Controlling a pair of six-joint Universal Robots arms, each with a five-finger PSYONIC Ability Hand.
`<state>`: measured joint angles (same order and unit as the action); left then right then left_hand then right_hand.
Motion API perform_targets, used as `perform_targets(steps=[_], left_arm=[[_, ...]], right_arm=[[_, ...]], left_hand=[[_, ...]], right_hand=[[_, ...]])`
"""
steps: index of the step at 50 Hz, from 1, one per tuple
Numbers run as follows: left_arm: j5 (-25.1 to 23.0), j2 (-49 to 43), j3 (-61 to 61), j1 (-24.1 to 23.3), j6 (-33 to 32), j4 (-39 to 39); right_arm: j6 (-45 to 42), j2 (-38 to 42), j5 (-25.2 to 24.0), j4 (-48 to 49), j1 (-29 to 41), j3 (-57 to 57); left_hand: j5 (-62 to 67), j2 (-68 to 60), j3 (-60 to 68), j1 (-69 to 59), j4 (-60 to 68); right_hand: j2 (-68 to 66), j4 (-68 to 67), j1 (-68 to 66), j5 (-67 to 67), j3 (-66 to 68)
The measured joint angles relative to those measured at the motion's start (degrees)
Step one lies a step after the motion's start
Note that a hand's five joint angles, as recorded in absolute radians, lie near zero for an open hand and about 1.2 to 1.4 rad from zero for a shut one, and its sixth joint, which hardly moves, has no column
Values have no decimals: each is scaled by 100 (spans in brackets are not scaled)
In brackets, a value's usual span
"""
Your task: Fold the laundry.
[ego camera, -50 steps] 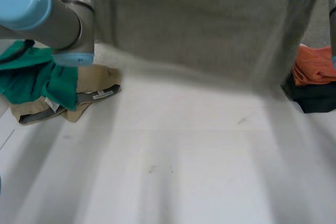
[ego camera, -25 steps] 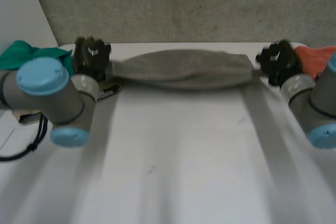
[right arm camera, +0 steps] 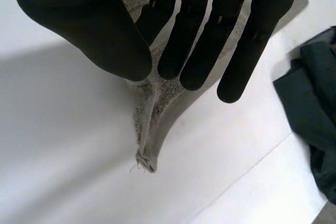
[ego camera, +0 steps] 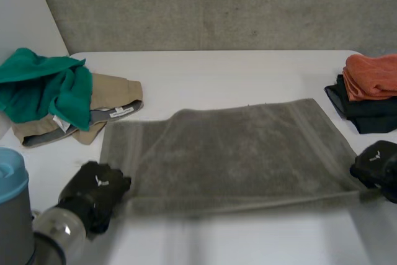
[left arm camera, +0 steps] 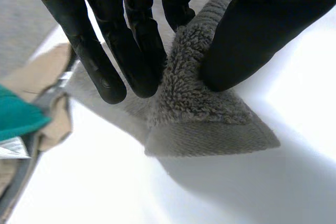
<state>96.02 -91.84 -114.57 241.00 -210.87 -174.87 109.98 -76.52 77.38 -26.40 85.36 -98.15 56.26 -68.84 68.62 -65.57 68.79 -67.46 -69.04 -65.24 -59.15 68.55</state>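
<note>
A grey terry towel (ego camera: 236,153) is laid flat on the white table (ego camera: 248,72), its near corners pinched by the left hand (ego camera: 94,190) and the right hand (ego camera: 375,162).

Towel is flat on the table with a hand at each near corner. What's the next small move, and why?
Probably lift both near corners and carry them toward the far edge, folding it in half. The grey towel lies spread flat, the left hand pinches its near-left corner, and the right hand pinches its near-right corner.
</note>
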Motion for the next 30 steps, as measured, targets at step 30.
perform_targets(steps=[30], left_arm=[[1445,-2641,2095,-12,76,-2242]], right_arm=[[801,2752,-136,4335,1618,2402]], left_hand=[[0,0,0,0,15]], right_hand=[[0,0,-25,2,1]])
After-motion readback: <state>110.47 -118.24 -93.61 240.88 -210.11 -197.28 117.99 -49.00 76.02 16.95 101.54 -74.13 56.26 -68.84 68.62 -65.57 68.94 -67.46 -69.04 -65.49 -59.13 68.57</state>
